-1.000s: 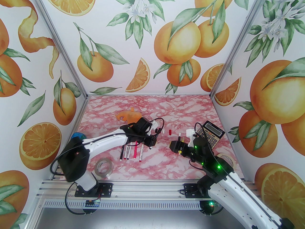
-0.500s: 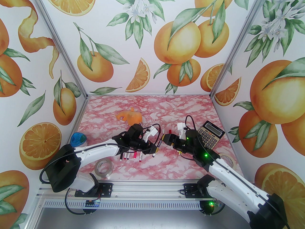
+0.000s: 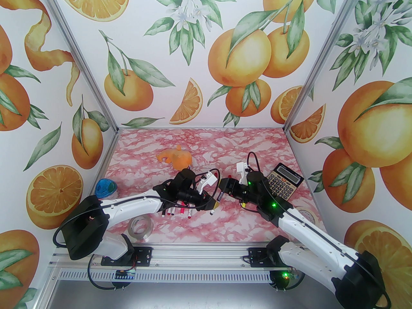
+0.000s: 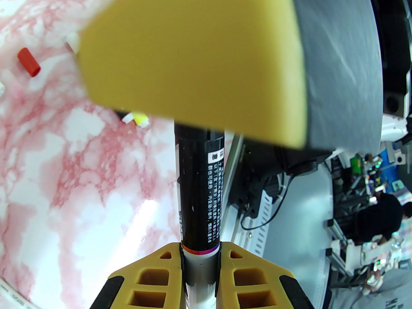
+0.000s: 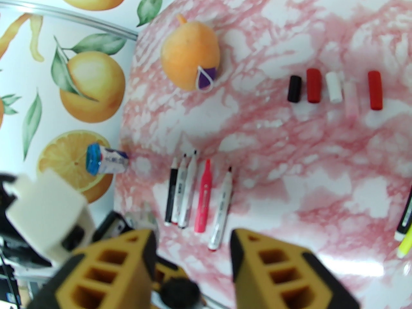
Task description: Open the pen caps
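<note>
The left gripper [image 4: 200, 253] is clamping the black pen [image 4: 199, 198] by its barrel. It is holding the pen off the bench [image 5: 322, 172] and pointing it toward the right gripper [image 5: 191, 237].

The right gripper is straddling the pen's far end. Its jaws are standing apart, with a black round end [image 5: 180, 293], likely the cap, sitting low between them and nearer one finger. In the left wrist view its pad [image 4: 193, 60] is covering that end. Whether it is pinching the cap cannot be told.

**Progress**
- Five loose caps are lying in a row on the bench: black [image 5: 294, 88], red [image 5: 314, 85], white [image 5: 333, 87], a pale one [image 5: 351, 98] and a second red [image 5: 375, 90].
- Five pens [image 5: 204, 198] are lying side by side near the left arm with their tips bared.
- Most of the job is judged done, though the cap on the held pen is not yet off.
- A dark pen [image 5: 405, 217] and a yellow pen [image 5: 404, 248] are lying beside the right arm. Whether they are capped cannot be told.

**Surroundings**
- An orange toy [image 5: 190, 53], a calculator [image 3: 285, 180], a tape roll [image 3: 140, 225] and a blue-topped item [image 5: 93, 158] are sitting well apart from the grip.
- Nothing is standing between the two grippers.
- The row of pens is lying just beside the held pen's lower end, so a slipped barrel could scatter them.
</note>
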`<state>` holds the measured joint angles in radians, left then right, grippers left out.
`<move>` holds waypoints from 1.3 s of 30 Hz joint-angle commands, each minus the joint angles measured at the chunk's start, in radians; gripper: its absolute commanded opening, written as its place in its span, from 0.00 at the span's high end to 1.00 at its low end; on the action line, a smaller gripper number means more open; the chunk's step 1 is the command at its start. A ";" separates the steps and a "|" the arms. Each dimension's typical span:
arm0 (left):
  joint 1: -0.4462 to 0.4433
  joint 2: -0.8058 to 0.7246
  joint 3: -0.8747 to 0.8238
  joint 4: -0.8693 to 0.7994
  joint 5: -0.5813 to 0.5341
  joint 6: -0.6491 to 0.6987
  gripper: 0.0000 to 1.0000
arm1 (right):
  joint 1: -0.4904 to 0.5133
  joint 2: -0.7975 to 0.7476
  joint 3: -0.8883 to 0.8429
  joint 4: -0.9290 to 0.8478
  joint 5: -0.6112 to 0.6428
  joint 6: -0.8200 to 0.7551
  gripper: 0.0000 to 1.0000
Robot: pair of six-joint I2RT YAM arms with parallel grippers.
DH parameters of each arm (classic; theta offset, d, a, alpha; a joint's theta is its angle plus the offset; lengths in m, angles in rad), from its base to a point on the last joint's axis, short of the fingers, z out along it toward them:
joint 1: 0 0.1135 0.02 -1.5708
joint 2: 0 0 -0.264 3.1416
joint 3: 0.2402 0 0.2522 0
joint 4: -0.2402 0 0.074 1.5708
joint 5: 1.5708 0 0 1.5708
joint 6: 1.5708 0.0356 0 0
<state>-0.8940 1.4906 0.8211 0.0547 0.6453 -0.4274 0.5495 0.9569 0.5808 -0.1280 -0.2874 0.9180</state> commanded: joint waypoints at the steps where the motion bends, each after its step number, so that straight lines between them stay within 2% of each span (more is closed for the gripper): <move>1: -0.018 0.011 0.038 0.003 -0.036 0.009 0.83 | 0.008 0.018 0.037 -0.002 0.037 -0.022 0.61; 10: -0.035 0.014 0.034 0.014 -0.099 -0.008 0.85 | 0.010 0.034 0.020 0.018 0.029 -0.015 0.67; 14: -0.035 0.022 0.036 0.019 -0.107 -0.016 0.85 | 0.009 0.035 0.010 0.016 0.037 -0.018 0.74; 19: -0.035 0.023 0.036 0.017 -0.112 -0.020 0.85 | 0.011 0.041 0.007 0.010 0.045 -0.022 0.77; 29: -0.036 0.025 0.042 0.017 -0.112 -0.024 0.85 | 0.022 0.067 0.012 0.013 0.047 -0.028 0.78; 39: -0.040 0.019 0.040 0.008 -0.114 -0.022 0.84 | 0.024 0.053 0.004 0.005 0.071 -0.028 0.86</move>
<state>-0.9264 1.5078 0.8284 0.0479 0.5339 -0.4461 0.5636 1.0172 0.5873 -0.1295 -0.2424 0.8963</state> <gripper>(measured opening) 0.157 0.188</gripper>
